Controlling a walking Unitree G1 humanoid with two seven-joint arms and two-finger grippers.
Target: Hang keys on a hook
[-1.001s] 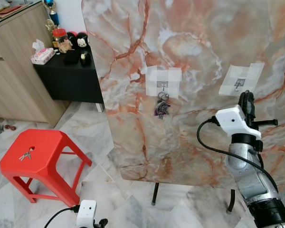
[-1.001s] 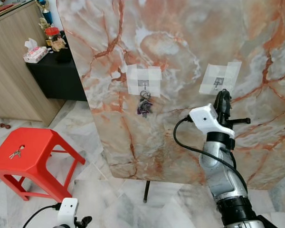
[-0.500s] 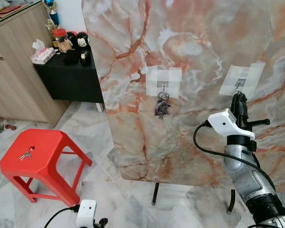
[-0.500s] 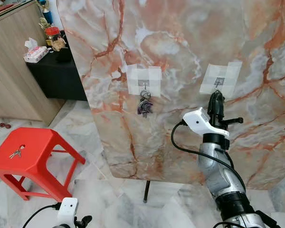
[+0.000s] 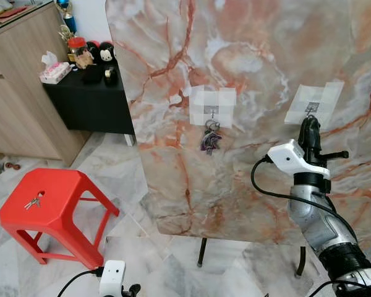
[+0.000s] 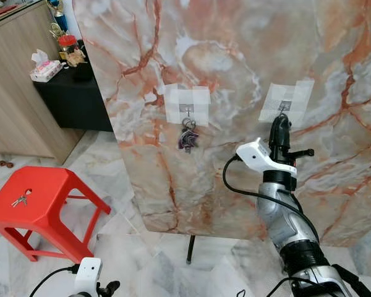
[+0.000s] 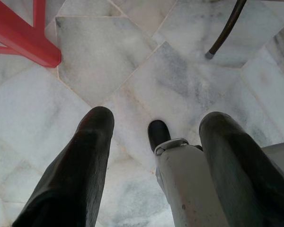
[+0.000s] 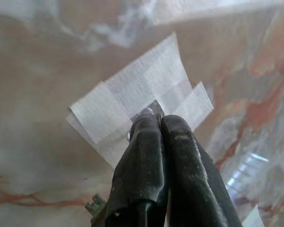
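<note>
stool keys [image 5: 32, 202]: loose on the red stool [image 5: 62, 204], far left.
hung keys [image 5: 211, 139]: on the left hook [image 5: 214, 113].
right gripper [image 8: 157, 118]: pinched together, holding a key, tips just under the right hook [image 5: 310, 108], pointing up.

It looked like a home: a marble-tiled floor [image 5: 173, 260], a wooden cabinet [image 5: 18, 93], a black side table [image 5: 89, 102] crowded with a tissue box [image 5: 54, 72], jar [image 5: 78, 48] and figurines [image 5: 106, 53], and a red plastic stool [image 5: 52, 204].
</note>
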